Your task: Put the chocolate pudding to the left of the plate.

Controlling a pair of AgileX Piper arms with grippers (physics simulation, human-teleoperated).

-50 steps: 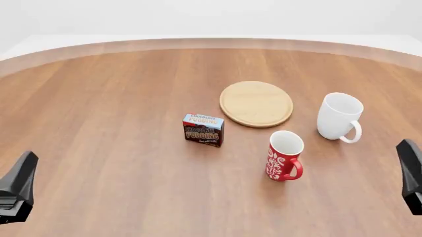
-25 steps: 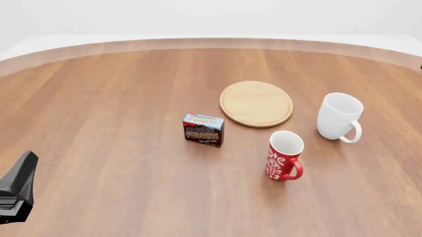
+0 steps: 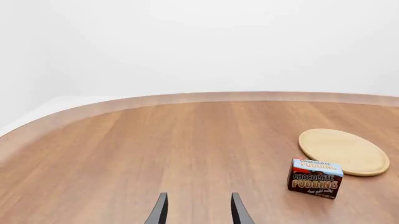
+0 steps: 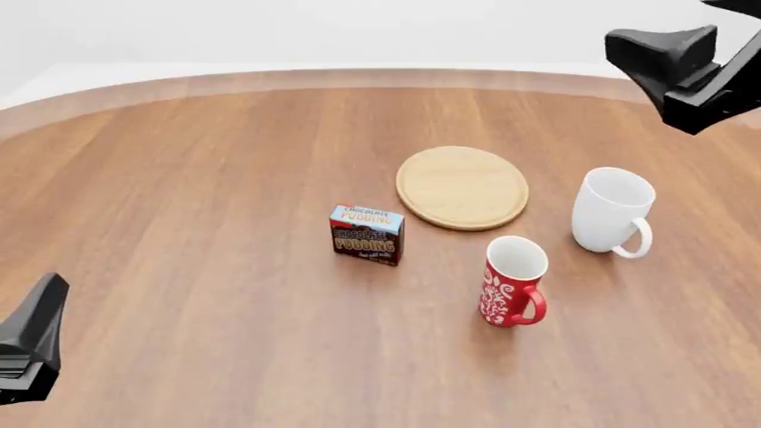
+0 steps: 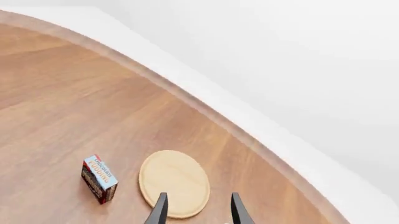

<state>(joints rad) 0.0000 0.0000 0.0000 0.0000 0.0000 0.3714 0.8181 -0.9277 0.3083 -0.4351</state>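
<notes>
The chocolate pudding box (image 4: 366, 234) stands on the table just in front of and left of the light-wood plate (image 4: 462, 187), a small gap between them. Both also show in the left wrist view, box (image 3: 315, 178) and plate (image 3: 343, 151), and in the right wrist view, box (image 5: 99, 179) and plate (image 5: 174, 183). My left gripper (image 3: 197, 213) is open and empty, low at the near left corner of the table (image 4: 30, 343). My right gripper (image 5: 197, 211) is open and empty, raised high at the far right (image 4: 678, 67), well above the plate.
A white mug (image 4: 612, 212) stands right of the plate. A red patterned mug (image 4: 514, 282) stands in front of the plate, right of the box. The round wooden table (image 4: 191, 178) curves away at the back.
My right arm left the near right edge, went out of view, and now hangs high at the far right. The left arm, box, plate and mugs have not moved.
</notes>
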